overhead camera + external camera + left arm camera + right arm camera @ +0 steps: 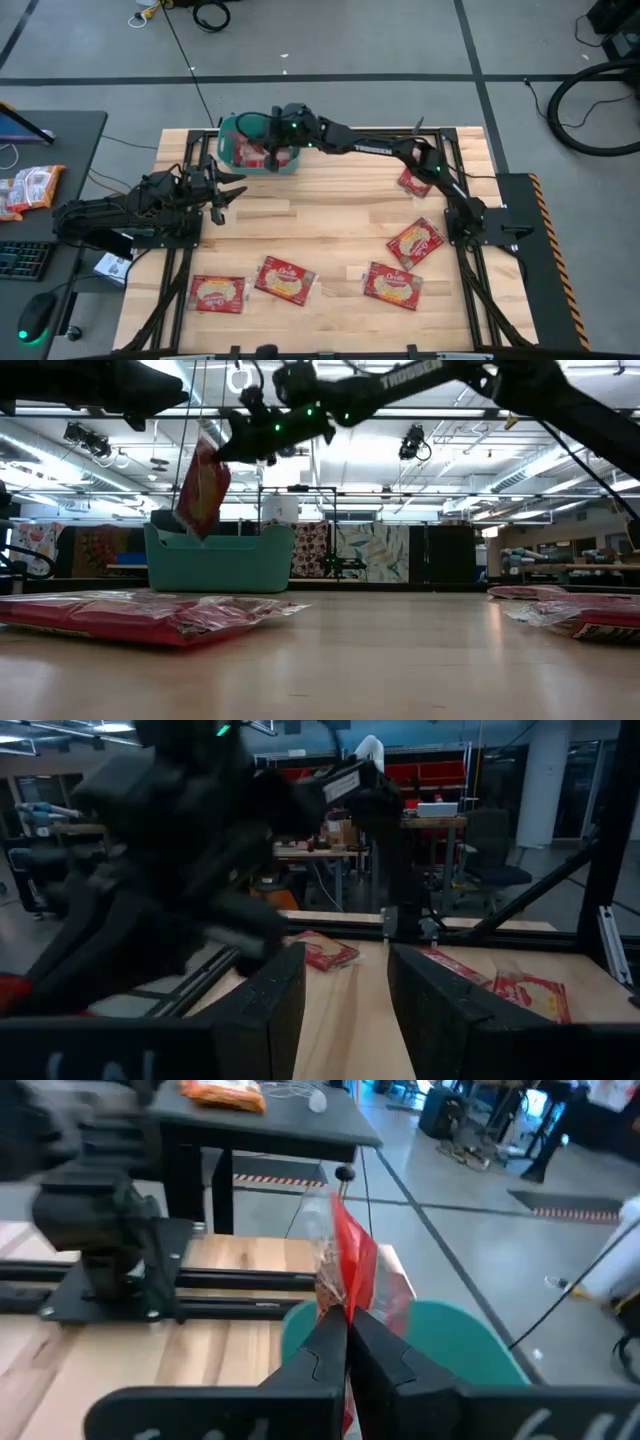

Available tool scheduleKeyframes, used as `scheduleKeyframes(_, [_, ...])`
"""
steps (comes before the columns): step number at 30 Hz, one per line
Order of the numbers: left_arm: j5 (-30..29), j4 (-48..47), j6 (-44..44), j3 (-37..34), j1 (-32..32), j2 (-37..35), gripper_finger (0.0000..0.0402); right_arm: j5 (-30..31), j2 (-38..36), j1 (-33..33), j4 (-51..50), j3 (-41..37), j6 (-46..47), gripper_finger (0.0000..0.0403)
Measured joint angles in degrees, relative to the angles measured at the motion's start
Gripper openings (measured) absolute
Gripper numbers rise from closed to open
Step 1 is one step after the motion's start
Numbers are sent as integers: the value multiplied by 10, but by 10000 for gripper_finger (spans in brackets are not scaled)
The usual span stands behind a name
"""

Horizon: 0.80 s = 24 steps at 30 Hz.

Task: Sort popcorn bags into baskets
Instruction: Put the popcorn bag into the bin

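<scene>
My right gripper (272, 132) (347, 1323) reaches over the teal basket (240, 128) (220, 558) (455, 1342) at the table's far left, shut on a red popcorn bag (203, 490) (352, 1265). Other bags (252, 152) lie inside the basket. Several red-orange bags lie flat on the table: (218, 292), (285, 280), (392, 285), (415, 242), (413, 182). My left gripper (230, 190) (345, 992) waits open near the table's left edge, short of the basket and touching nothing. My right gripper pinches the bag between its two fingers at an upper edge (345, 1302), which stands thin between the shut fingertips. The bag is lifted clear and hangs tilted below the fingers, its lower end (197, 525) just above the basket's rim.
A dark desk to the left of the table carries more packets (30, 187), a keyboard and a mouse. In the low view a bag (140, 615) lies close on the left and another (585, 618) on the right. Bare wood lies in the table's middle.
</scene>
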Motion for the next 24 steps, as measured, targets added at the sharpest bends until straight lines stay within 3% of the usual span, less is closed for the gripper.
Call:
scheduleKeyframes(7, [0,-10,-19,0,0,0,149,-102,40,-22,75,7,98,12])
scheduleKeyframes(16, [0,-24,-40,0,0,0,149,-93,44,-50,-10,8,172,12])
scheduleKeyframes(24, [0,-28,-43,0,0,0,149,-85,41,-60,-122,8,171,31])
